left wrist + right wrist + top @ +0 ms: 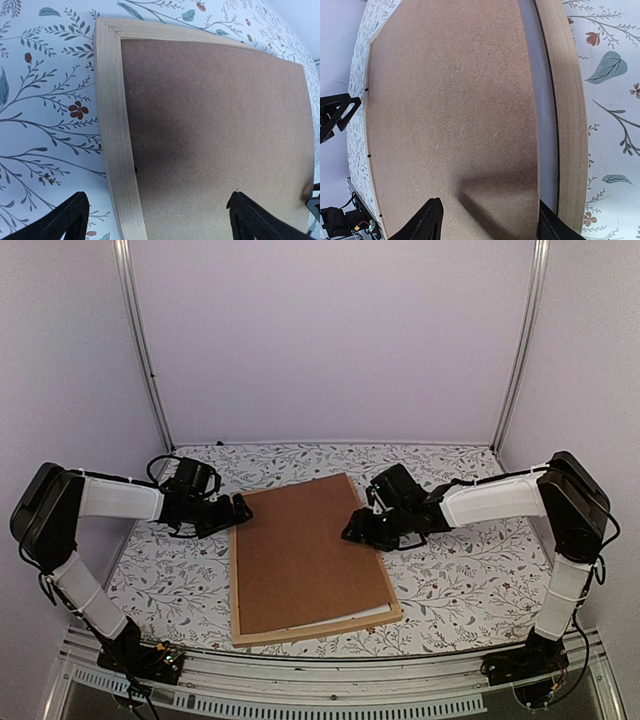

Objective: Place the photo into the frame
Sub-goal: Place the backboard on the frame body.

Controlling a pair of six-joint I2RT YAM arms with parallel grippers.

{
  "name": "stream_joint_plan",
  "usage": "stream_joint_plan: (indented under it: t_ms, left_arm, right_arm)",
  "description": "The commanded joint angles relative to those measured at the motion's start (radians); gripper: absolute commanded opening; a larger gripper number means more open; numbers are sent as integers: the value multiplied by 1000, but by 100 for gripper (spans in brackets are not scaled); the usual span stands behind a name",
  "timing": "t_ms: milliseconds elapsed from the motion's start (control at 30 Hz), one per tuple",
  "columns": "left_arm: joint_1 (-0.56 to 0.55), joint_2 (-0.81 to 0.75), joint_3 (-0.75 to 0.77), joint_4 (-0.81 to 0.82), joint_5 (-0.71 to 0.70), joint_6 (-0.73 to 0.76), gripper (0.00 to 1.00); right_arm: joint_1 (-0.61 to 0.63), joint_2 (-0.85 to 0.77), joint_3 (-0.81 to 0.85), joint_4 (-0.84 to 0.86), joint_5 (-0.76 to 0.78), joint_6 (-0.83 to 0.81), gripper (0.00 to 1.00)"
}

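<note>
The light wood frame (236, 585) lies flat on the table with a plain brown backing board (305, 550) lying on it, slightly askew. The cat photo is hidden. My left gripper (238, 508) is open at the frame's far left corner; in the left wrist view (157, 200) its jaws straddle the frame's left rail (112, 125) and the board (215, 125). My right gripper (358, 525) is open at the board's right edge; in the right wrist view (490, 204) one finger is over the board (455, 100), the other by the frame rail (565, 100).
A pale strip (540, 125) shows between the board and the frame's right rail, and a white sheet edge (350, 615) shows under the board's near end. The floral tablecloth (470, 570) surrounds the frame. Enclosure walls and posts stand behind.
</note>
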Motion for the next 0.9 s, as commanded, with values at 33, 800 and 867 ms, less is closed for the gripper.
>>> stream_joint_plan:
  t_ms: [33,800,867]
  left_arm:
    - [3,11,-11,20,1,3,100]
    - [4,8,-16,19,0,5,100]
    - [3,8,-17,18,-1,4,100]
  right_arm:
    - [9,5,42,-30,48,-30,61]
    - [22,28,103,-126,121,-96,65]
    - [22,30,104,-134,129,-100,65]
